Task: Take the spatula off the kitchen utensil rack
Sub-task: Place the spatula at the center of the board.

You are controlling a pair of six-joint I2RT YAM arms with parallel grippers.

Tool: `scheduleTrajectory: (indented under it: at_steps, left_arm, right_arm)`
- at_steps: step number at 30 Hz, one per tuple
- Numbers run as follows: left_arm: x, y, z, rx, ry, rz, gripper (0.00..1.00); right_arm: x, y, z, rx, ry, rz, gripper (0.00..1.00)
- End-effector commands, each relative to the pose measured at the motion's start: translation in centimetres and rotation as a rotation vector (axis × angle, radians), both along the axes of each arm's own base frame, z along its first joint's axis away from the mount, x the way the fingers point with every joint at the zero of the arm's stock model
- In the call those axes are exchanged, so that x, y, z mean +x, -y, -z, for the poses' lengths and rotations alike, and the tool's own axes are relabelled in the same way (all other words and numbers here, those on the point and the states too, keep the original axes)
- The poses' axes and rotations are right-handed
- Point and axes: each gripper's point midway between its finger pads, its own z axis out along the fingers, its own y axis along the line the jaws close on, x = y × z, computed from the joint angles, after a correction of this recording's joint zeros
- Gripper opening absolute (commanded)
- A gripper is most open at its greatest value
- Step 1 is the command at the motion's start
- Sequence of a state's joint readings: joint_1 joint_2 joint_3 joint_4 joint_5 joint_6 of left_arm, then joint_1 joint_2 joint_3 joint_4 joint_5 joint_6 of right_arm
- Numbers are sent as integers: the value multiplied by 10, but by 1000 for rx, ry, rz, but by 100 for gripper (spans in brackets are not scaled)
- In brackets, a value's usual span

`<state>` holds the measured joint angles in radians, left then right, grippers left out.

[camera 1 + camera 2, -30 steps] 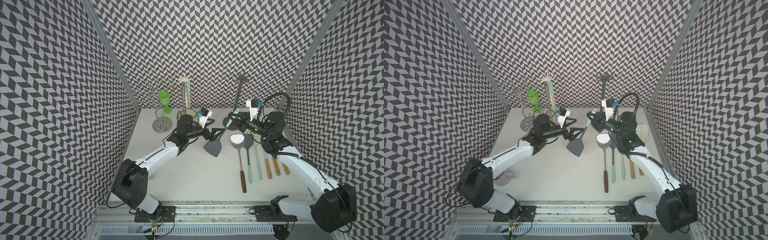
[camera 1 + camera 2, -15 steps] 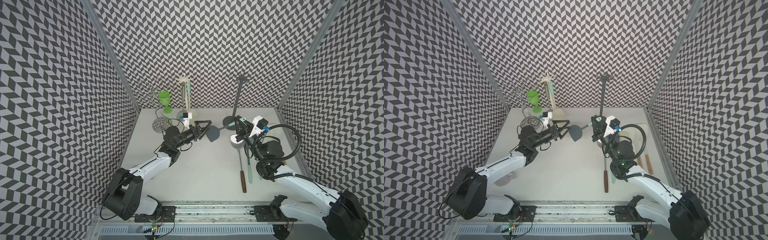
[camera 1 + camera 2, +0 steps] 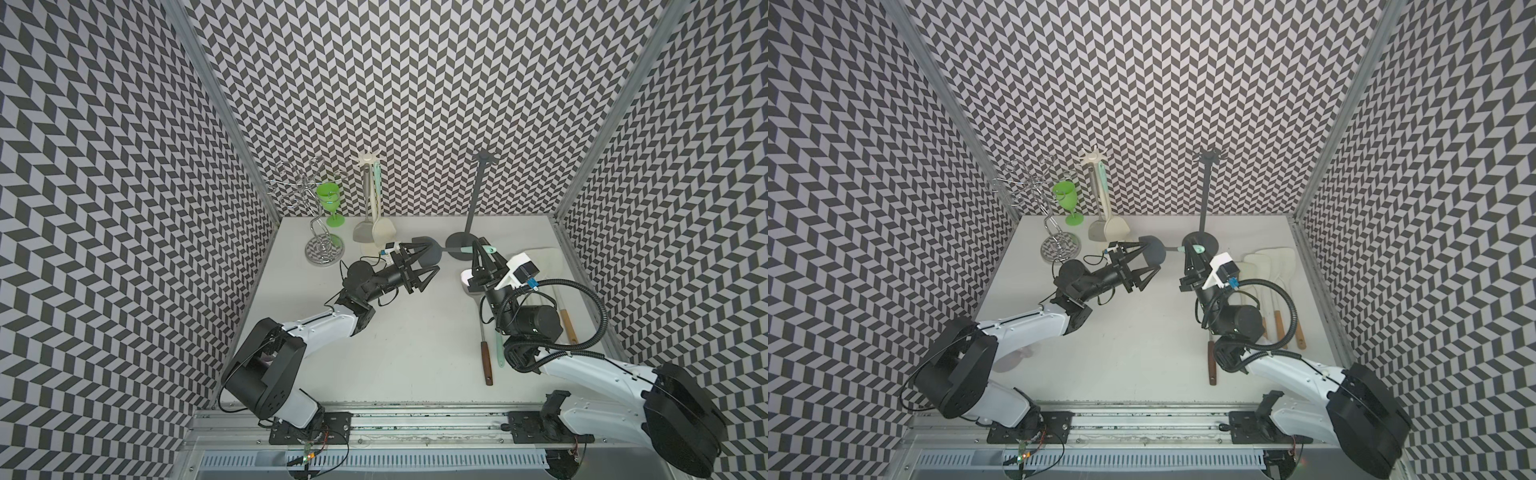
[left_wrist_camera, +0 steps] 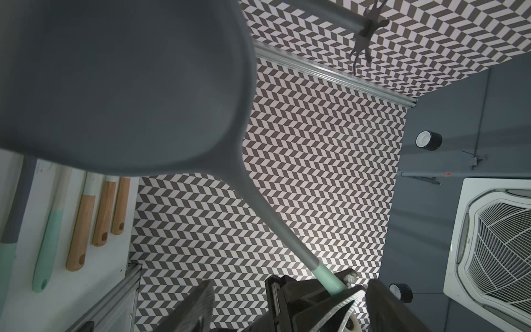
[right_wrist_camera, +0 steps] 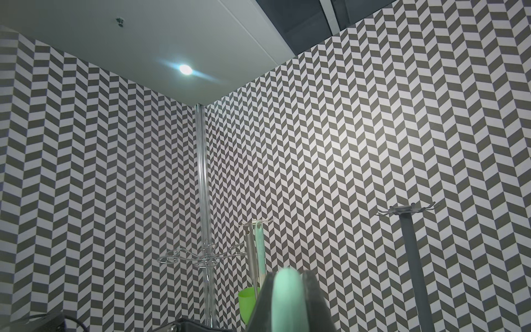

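Holding the spatula [image 3: 1154, 252] off the dark grey utensil rack [image 3: 476, 195]: right gripper [image 3: 478, 248] is clamped on the handle end. Right wrist view confirms it, with the mint handle [image 5: 288, 299] pinched between both fingers.

Spatula sits roughly level, up off the table [image 3: 415, 357], across the near edge of the rack's round base. Grey head points left, handle tip right.

Left gripper [image 3: 434, 257] is at the head from the left side, jaws apart, the head not between its fingers. Can't tell from the top views whether either finger touches it. In the left wrist view the head [image 4: 123, 86] fills the frame close up, and that gripper's own fingers [image 4: 198, 304] are spread wide.

Rack stands upright at far centre-right. At far left are the cream utensil rack [image 3: 368, 195] with hanging tools, green goblet [image 3: 328, 199] and wire glass holder [image 3: 316, 216]. A row of loose utensils [image 3: 485, 361] lies on the table on the right, partly under the right arm.
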<state>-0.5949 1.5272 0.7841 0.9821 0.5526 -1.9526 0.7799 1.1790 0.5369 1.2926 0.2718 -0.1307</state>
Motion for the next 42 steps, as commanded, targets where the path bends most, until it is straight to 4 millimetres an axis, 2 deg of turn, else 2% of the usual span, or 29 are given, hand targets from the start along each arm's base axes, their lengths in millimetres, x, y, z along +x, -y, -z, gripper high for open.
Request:
scheduleTrajectory:
  at_steps: [1, 8, 13, 17, 22, 25, 28, 31, 38, 42]
  left_arm:
    - [6, 8, -5, -13, -60, -4, 80]
    - [13, 8, -9, -33, -100, -25, 67]
    - [17, 14, -7, -11, -126, -16, 54]
    - [18, 19, -2, -10, -152, 10, 52]
    - [20, 21, 4, -7, -169, 14, 44]
    - [20, 23, 6, -3, -170, 19, 44]
    - [21, 23, 8, -6, -175, 19, 14]
    - [22, 24, 10, -8, -178, 20, 2]
    - [26, 23, 8, -10, -165, 0, 0]
    - [36, 10, 6, 11, -115, -51, 0]
  right_arm:
    - [-15, 10, -19, 59, 95, 45, 0]
    - [-23, 0, -6, 34, 108, 68, 0]
    - [-32, -5, -2, 38, 138, 74, 0]
    - [-36, -12, 2, 30, 137, 72, 0]
    - [-39, -14, 4, 32, 138, 78, 0]
    - [-40, -14, 4, 31, 140, 83, 0]
    - [-41, -13, 4, 36, 139, 86, 0]
    - [-42, -12, 6, 38, 137, 86, 0]
    - [-44, -8, 11, 40, 127, 81, 1]
    - [-43, -15, 20, -3, 71, 32, 35]
